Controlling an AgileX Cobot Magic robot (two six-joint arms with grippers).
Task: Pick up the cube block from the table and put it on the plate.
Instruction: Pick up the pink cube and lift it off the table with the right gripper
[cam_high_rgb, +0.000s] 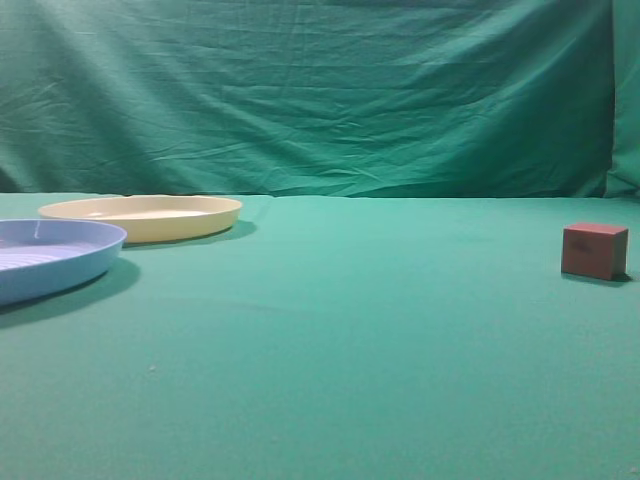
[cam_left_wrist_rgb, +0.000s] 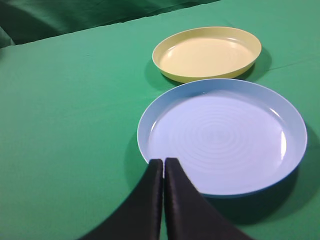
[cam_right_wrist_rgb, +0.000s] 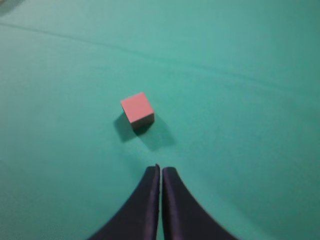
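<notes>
Hanging above the green cloth table, the right gripper has its black jaws pressed together, holding nothing; the left gripper likewise. Ahead sits the small brick-red matte cube block, apparently skewed to the jaws, risking a nudge. Far left waits the shallow cream plate, behind a ridged light blue plate, an easy wrong target.

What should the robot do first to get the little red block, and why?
Probably open the right gripper and lower it toward the cube block. Its fingers are shut with nothing held, and the block sits alone on the table just ahead of them.
</notes>
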